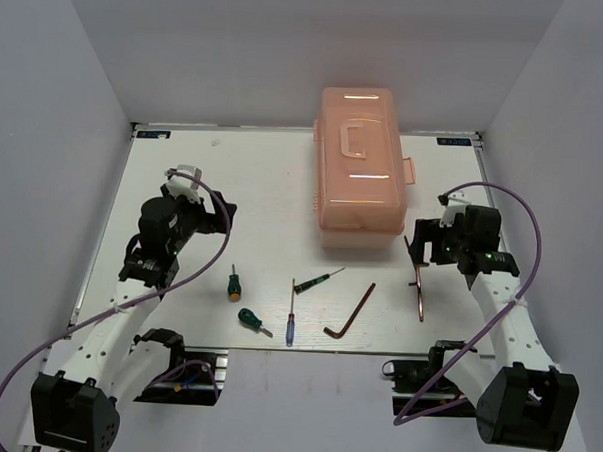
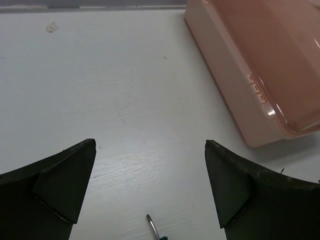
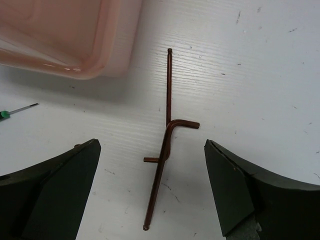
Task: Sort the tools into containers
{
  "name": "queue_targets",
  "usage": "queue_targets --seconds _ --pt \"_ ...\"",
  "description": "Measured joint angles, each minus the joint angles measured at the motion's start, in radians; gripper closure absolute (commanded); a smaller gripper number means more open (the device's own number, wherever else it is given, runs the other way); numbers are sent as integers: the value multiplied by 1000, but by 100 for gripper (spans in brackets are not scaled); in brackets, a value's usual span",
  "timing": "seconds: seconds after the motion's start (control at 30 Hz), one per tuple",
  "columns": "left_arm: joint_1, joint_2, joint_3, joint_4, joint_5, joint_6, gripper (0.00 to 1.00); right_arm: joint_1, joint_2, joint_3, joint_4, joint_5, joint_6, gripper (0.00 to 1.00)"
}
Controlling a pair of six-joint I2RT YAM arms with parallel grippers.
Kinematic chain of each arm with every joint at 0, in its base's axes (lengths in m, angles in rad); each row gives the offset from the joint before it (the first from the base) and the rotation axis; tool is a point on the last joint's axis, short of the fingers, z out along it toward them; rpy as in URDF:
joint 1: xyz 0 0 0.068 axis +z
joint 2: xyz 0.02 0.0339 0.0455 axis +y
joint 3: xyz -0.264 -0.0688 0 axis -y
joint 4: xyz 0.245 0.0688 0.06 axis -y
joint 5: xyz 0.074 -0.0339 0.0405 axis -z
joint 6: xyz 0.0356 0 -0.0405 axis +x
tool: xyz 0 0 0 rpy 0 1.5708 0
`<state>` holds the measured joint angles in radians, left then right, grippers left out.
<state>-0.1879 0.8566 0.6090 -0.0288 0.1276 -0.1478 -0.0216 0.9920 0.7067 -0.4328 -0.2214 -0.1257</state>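
Toolbox [image 1: 358,168] sits shut at twelve o'clock. Right gripper [image 3: 151,146], jaws wide, hangs over two crossed hex keys [image 3: 169,90] at the toolbox's five o'clock; better to pinch one shank clear of the crossing. Left gripper [image 2: 150,145] is wide too.

The translucent salmon-pink plastic toolbox [image 2: 260,75] runs off the top and right edges of the left wrist view, and the right wrist view catches only one corner of it. Its contents cannot be made out through the lid. A thin metal screwdriver tip [image 2: 152,225] enters at the left wrist view's bottom edge, its handle cut off. The slim green precision screwdriver [image 3: 20,109] is clipped by the right wrist view's left edge. From above, the right gripper [image 1: 418,259] partly covers the two crossed copper L-shaped hex keys [image 1: 421,296].
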Motion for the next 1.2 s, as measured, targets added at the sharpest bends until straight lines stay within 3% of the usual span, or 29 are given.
queue_targets --seconds 0.27,0.37,0.4,0.43,0.47,0.5,0.53,0.57,0.6,0.67,0.7,0.73,0.8,0.9,0.97,1.07,1.2 --pt "0 67 25 3 27 -19 4 0 5 0 2 46 8 9" --pt "0 87 26 -2 50 -28 34 0 5 2 -23 56 -57 9" --pt "0 90 26 0 63 -32 49 0 6 5 -38 66 -82 9" --pt "0 95 26 1 79 -35 88 2 8 11 -54 84 -108 9" --pt "0 104 28 7 103 -34 100 2 14 23 -70 96 -140 14" --pt "-2 114 29 14 122 -38 100 2 17 37 -82 101 -167 42" --pt "-3 126 31 23 153 -40 100 2 18 51 -89 103 -191 94" --pt "-4 151 35 33 180 -44 100 2 15 68 -91 98 -213 100" --pt "-4 173 42 39 208 -48 100 2 15 90 -94 85 -221 100" --pt "-4 230 61 57 265 -66 77 3 31 187 -140 60 -221 100" --pt "-4 261 73 64 294 -76 62 4 54 265 -164 40 -217 87" --pt "-4 293 88 74 323 -89 43 4 87 346 -166 17 -206 67" --pt "-4 355 114 97 372 -116 29 5 164 514 -211 -50 -175 46" --pt "-4 438 142 158 430 -172 24 26 394 877 -228 -175 -83 42" --pt "-4 497 155 215 465 -219 23 62 539 1053 -197 -257 5 34" --pt "-9 588 175 305 510 -289 23 123 741 1223 -174 -336 140 20" --pt "-17 711 188 425 573 -372 21 199 930 1272 -116 -358 259 22"
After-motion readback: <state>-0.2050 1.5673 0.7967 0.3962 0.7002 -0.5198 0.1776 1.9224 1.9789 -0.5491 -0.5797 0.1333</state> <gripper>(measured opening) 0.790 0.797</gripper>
